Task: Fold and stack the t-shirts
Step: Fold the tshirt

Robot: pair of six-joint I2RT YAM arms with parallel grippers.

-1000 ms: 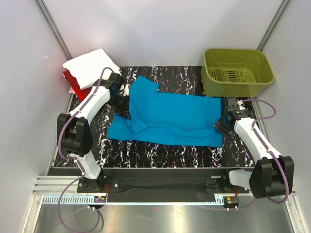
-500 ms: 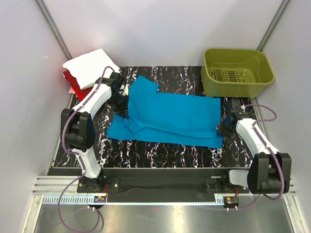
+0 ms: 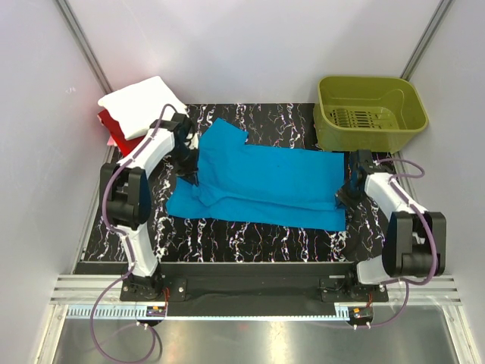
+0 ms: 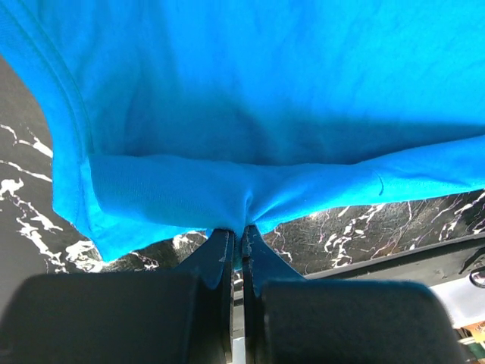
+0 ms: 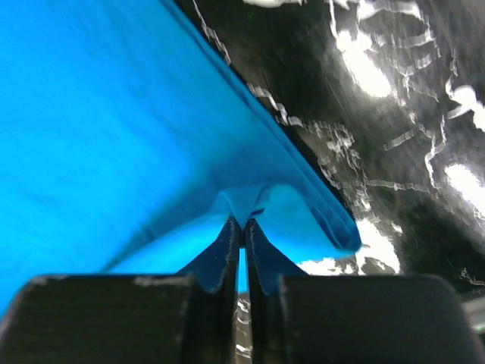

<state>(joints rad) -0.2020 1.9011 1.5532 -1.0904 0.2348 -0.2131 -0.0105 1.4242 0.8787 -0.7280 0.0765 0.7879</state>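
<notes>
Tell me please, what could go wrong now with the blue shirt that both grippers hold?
The left gripper and right gripper each pinch only a thin pleat of the blue t-shirt; it may slip out. The shirt's left end lies rumpled, so a fold may come out crooked.

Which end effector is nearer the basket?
Right. Right end effector: on the shirt edge beside the basket. Left end effector: on the opposite edge, far from it.

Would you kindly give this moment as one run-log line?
left gripper: shut on turquoise-blue cloth t-shirt | right gripper: shut on same shirt
</notes>
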